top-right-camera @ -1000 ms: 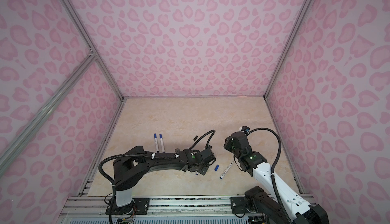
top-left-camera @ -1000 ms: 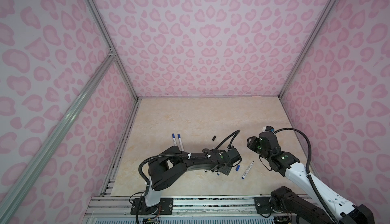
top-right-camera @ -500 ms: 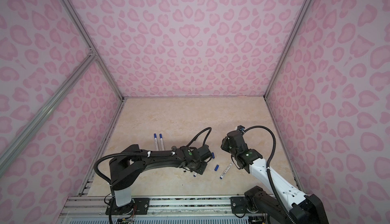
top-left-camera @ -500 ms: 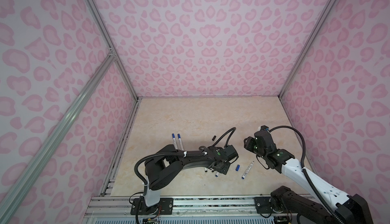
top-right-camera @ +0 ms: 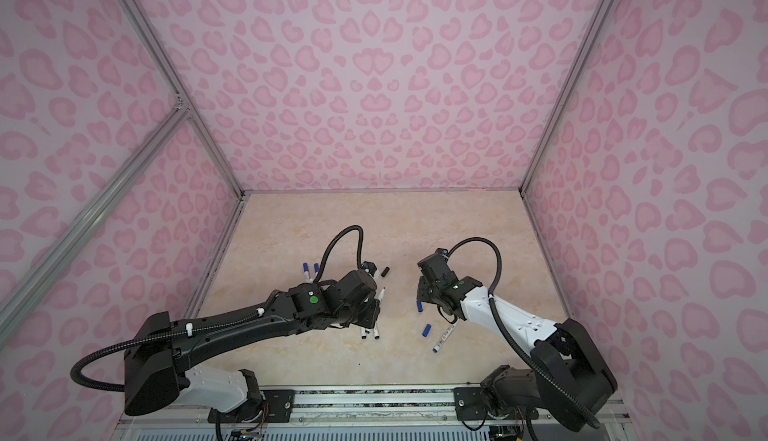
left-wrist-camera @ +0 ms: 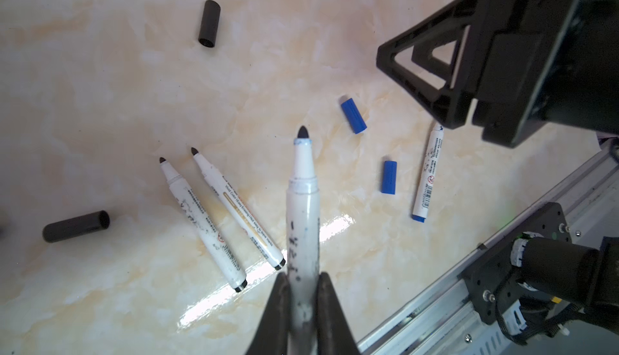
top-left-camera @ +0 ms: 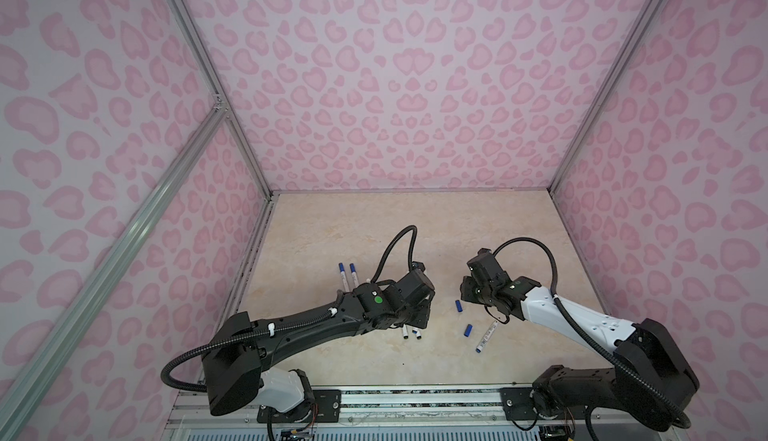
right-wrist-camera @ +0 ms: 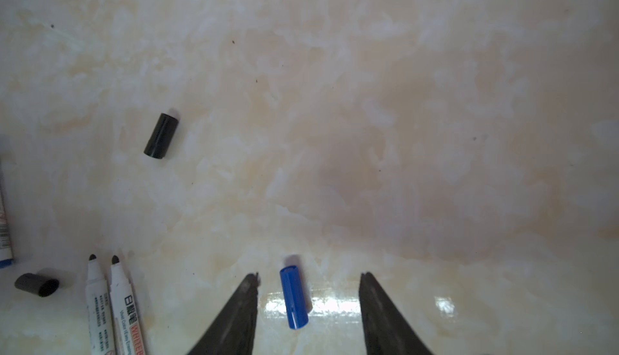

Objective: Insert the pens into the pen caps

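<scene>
My left gripper (left-wrist-camera: pixel 303 283) is shut on a white pen (left-wrist-camera: pixel 303 209), whose bare dark tip points away from the wrist. My right gripper (right-wrist-camera: pixel 310 278) is open a few centimetres above the floor. A blue pen cap (right-wrist-camera: pixel 294 294) lies on the floor below its fingers, touching neither. In a top view this cap (top-left-camera: pixel 459 305) lies just below the right gripper (top-left-camera: pixel 464 293). A second blue cap (top-left-camera: pixel 468 330) and an uncapped blue-ended pen (top-left-camera: pixel 486 337) lie closer to the front. Two uncapped pens (left-wrist-camera: pixel 204 222) lie side by side under the left wrist.
Two black caps (left-wrist-camera: pixel 209 23) (left-wrist-camera: pixel 76 226) lie on the marble floor. Two blue-capped pens (top-left-camera: pixel 347 274) lie side by side behind the left arm. The metal base rail (top-left-camera: pixel 415 395) runs along the front, and pink patterned walls close in the other sides.
My left arm has drawn back to the left with the pen, uncovering a blue cap. My right gripper has moved left and down until its fingers are a few centimetres above that cap.
</scene>
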Available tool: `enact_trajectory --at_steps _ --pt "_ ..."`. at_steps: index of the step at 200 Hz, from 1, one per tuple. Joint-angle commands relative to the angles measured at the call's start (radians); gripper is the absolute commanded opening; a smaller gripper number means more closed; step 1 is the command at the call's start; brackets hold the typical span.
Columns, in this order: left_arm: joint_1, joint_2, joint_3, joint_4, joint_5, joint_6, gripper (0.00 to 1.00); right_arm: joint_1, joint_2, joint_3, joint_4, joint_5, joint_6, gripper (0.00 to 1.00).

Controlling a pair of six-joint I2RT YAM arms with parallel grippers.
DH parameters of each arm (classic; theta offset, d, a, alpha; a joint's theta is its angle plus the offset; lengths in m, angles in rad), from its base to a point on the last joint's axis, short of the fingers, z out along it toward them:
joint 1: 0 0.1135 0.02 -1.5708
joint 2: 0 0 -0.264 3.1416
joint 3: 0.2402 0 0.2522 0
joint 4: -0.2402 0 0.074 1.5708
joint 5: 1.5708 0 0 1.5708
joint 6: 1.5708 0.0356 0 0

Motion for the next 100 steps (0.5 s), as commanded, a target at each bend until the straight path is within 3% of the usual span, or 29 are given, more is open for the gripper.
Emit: enact_trajectory --at_steps 1,100 --pt "0.002 -0.035 -0.022 0.010 -0.037 -0.011 0.03 0.033 0.031 0.006 -0.021 0.023 -0.012 0.51" --pt "0.010 -0.125 -0.081 0.047 -0.083 -0.013 0.03 0.097 0.116 0.027 -0.043 0.060 -0.028 0.47"
